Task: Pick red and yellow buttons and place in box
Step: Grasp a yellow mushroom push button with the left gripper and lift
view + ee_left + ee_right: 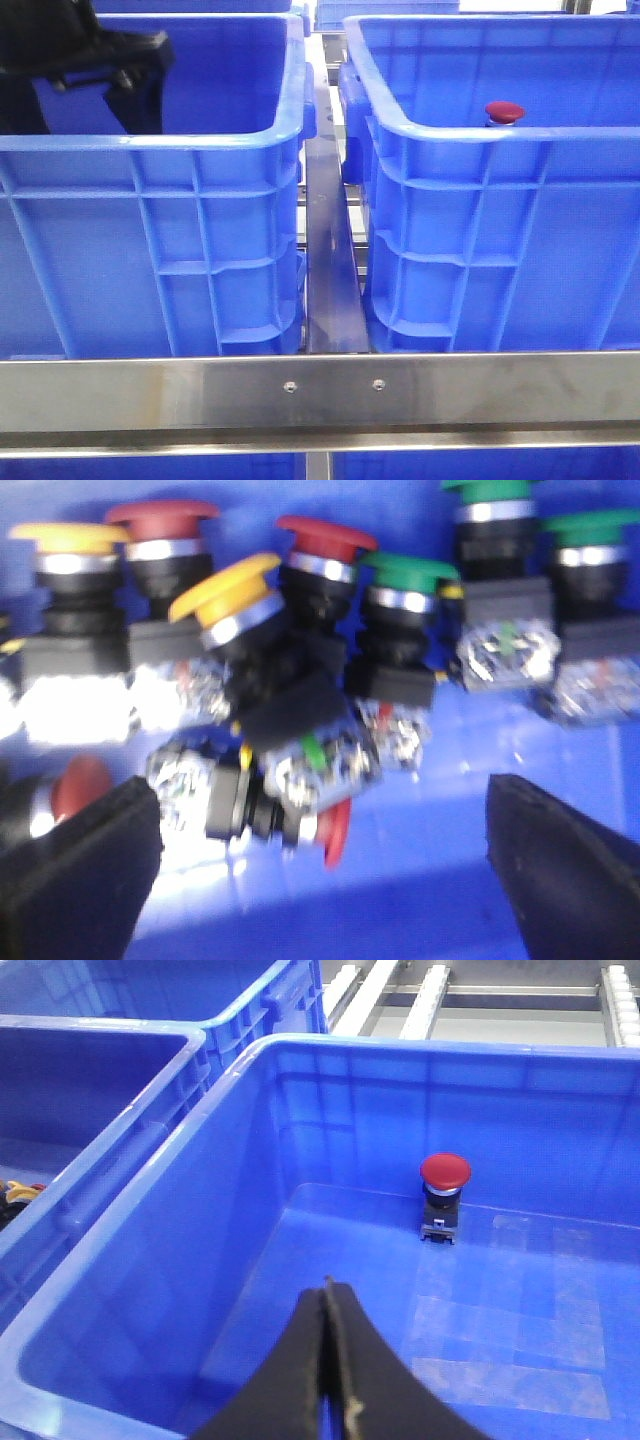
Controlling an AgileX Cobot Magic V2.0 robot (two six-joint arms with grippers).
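Left gripper (320,865) hangs spread over the button pile (300,680), right gripper (330,1380) is pressed together, and only one red button (444,1188) stands near the box's (150,1260) far wall.

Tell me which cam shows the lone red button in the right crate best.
Right wrist view: the red button stands upright on the crate floor, cap and black body unobstructed. Front view shows only its cap above the crate rim. Left wrist view doesn't show it, only the mixed pile.

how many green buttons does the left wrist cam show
3, all upright in the back row: one green button beside a red one, another further along, the third at the edge. Others may be out of frame.
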